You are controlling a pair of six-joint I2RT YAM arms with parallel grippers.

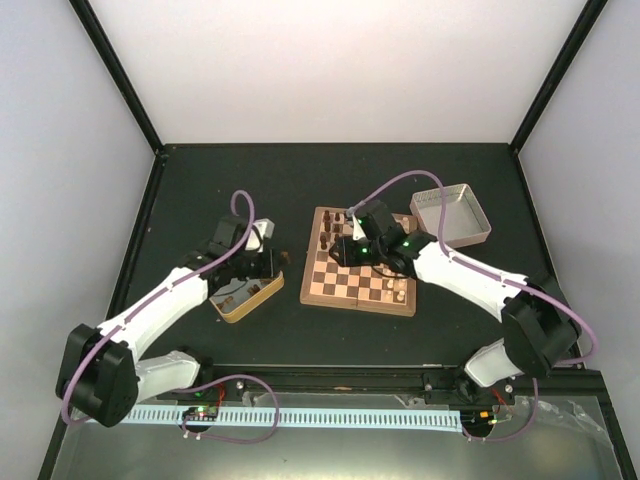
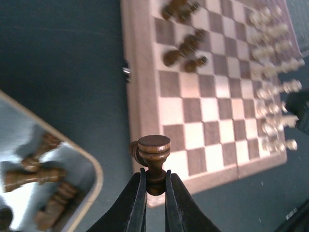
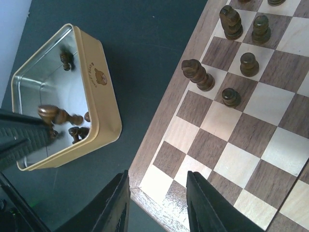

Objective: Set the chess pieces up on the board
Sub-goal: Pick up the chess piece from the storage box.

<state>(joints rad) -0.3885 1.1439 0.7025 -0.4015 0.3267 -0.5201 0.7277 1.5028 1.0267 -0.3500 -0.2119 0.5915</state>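
L gripper (image 2: 154, 180) pinched on dark chess piece (image 2: 153, 147), held betw. tin (image 2: 72, 147) & board (image 2: 203, 108); R gripper (image 3: 157, 182) spread, nothing gripped, over board corner.

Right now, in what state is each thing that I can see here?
left gripper, shut on one dark piece
right gripper, open, holding nothing, above the board's corner
board, lying flat, partly set
dark pieces on board, upright
pale pieces, upright in rows
gold tin, open, spare dark pieces lying inside
silver tin, open
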